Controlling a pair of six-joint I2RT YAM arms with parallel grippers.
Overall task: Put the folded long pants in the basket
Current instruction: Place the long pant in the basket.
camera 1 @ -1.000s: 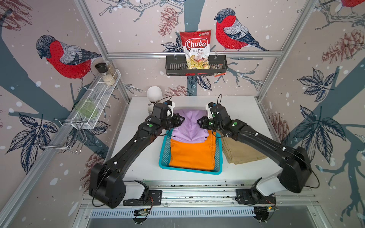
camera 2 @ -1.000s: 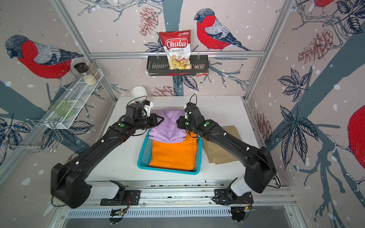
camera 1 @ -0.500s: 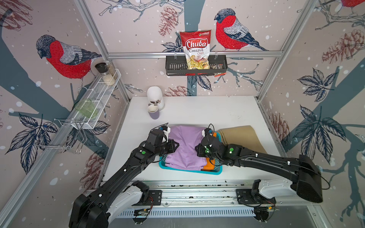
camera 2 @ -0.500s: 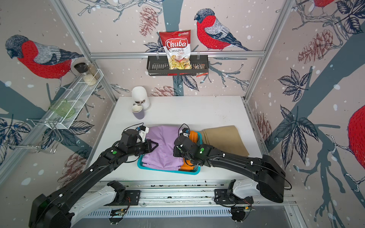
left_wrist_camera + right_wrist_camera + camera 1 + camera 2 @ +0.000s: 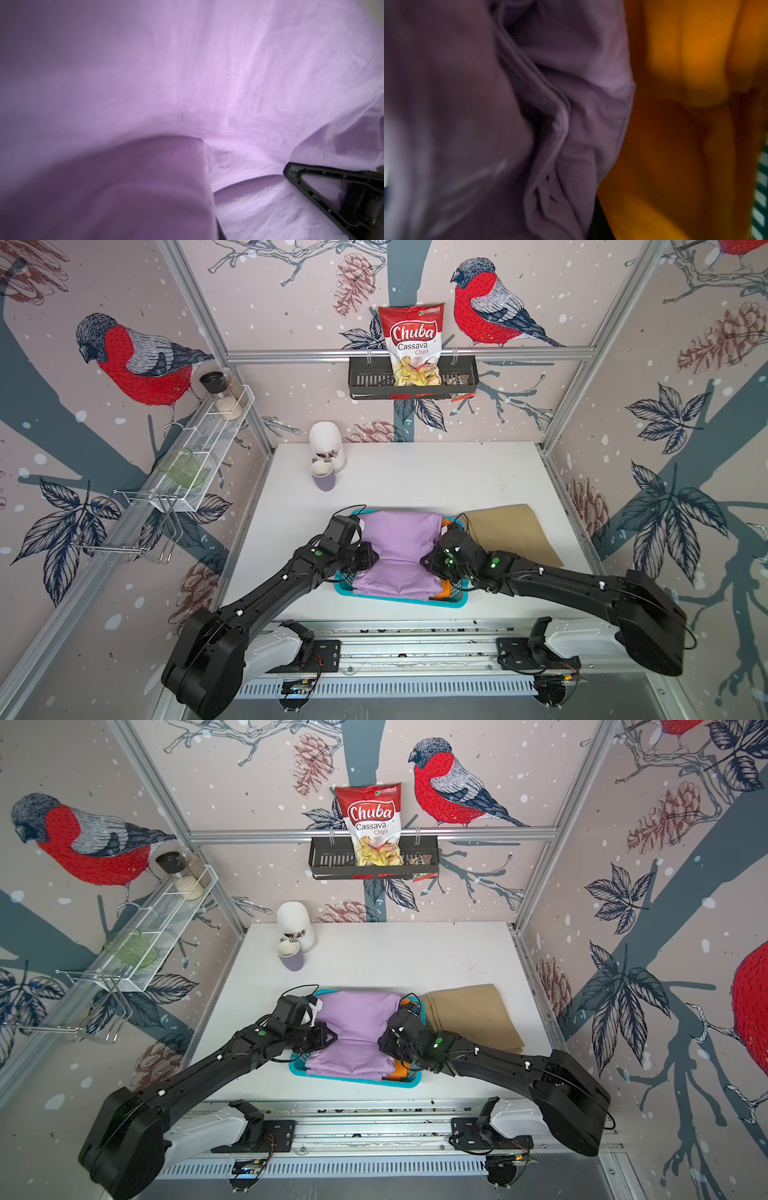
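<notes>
Looking down in both top views, we find the lilac pants (image 5: 399,556) (image 5: 353,1036) lying in the basket (image 5: 407,602) (image 5: 357,1080), their longer side seemingly running from its far rim to its near rim. They cover nearly the whole opening. The orange pants (image 5: 445,591) (image 5: 400,1071) lie beneath them, showing only as a strip along the basket's right wall. The khaki pants (image 5: 511,535) (image 5: 469,1015) rest flat on the table (image 5: 415,481) outside the basket, just beside its right wall, their edges skewed to it.

The left gripper (image 5: 371,560) (image 5: 330,1038) meets the lilac's edge at the basket's left wall. The right gripper (image 5: 428,562) (image 5: 382,1044) sits at the lilac's opposite edge, above the basket's right wall. Bare table lies beyond the basket's far rim, and a narrower strip left of its left wall.

In the left wrist view, the lilac pants (image 5: 187,72) fill the frame. One of the fingers (image 5: 357,199) lies against the cloth and a fold hides the other. We read them as drawn together on the lilac's edge.

In the right wrist view, rumpled lilac pants (image 5: 488,124) lie against the orange pants (image 5: 685,104), with the basket's slotted wall (image 5: 761,187) at the rim of the frame. No fingers show plainly here, so we cannot tell whether the right pair is apart or together.
</notes>
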